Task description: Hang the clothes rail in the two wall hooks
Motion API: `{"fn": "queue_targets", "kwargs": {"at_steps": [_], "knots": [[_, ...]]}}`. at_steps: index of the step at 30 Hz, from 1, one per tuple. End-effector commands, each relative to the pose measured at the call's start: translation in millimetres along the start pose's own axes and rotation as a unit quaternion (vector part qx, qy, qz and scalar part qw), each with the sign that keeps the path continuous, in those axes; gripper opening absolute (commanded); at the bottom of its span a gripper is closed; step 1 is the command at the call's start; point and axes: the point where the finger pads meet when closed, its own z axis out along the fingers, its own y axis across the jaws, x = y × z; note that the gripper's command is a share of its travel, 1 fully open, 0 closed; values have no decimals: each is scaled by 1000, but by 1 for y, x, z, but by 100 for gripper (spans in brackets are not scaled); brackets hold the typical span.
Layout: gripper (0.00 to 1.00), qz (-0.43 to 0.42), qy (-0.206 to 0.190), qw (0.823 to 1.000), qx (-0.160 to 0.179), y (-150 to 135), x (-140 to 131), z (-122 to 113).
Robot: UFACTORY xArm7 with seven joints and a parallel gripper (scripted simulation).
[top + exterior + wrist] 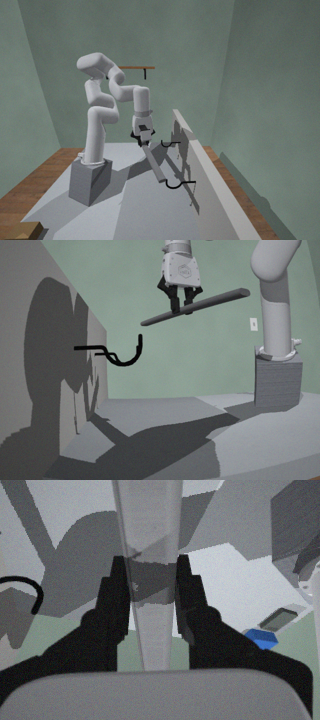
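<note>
1. Grey clothes rail [206,303] is clamped crosswise in my hand [181,307], gripped near its middle.
2. It hangs tilted in the air, above and clear of both black wall hooks [124,353].

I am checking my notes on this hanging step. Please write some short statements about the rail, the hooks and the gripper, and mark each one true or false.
1. The gripper is shut on the clothes rail. True.
2. The rail already rests in both wall hooks. False: it hangs in the air, above the near hook and apart from it.
3. The fingers clamp the rail at one end. False: they hold it near the middle.
4. Two black hooks stick out of the grey wall panel. True; the far hook shows in the top view.
</note>
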Motion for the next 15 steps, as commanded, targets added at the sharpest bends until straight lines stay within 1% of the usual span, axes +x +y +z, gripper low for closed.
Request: {"fn": "queue_targets", "kwargs": {"at_steps": [1,15], "knots": [[0,10,1,1000,1,-1,1,-1],[0,40,1,999,1,-1,1,-1]]}}
